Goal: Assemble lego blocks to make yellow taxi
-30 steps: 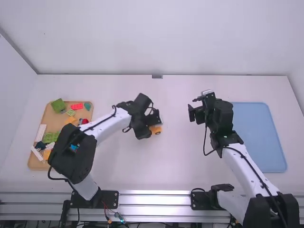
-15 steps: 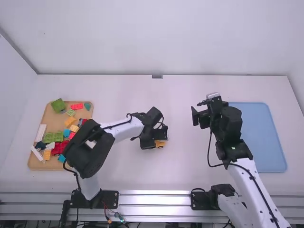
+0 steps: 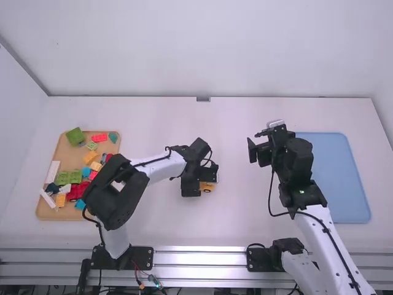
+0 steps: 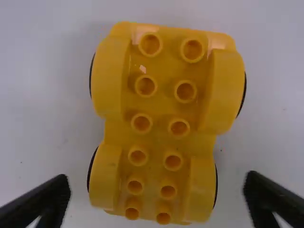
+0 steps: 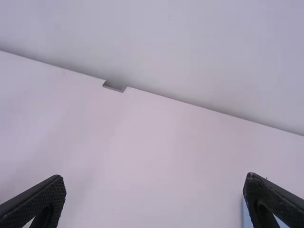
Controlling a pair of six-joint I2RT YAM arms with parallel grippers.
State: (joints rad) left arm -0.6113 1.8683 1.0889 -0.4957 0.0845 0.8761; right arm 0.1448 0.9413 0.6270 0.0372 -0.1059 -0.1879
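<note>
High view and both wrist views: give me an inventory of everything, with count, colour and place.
Wheeled base: one, yellow, studs up, on the table below the left gripper
Blocks: many, exact count unclear; green, red, yellow, white, blue; on the tan tray
Tan tray: one, table's left side
Blue tray: one, table's right side
Table: one, white
Walls: white, around the table
Rail: silver, near edge
Left gripper: one, black, open
Right gripper: one, black, open, left of the blue tray
</note>
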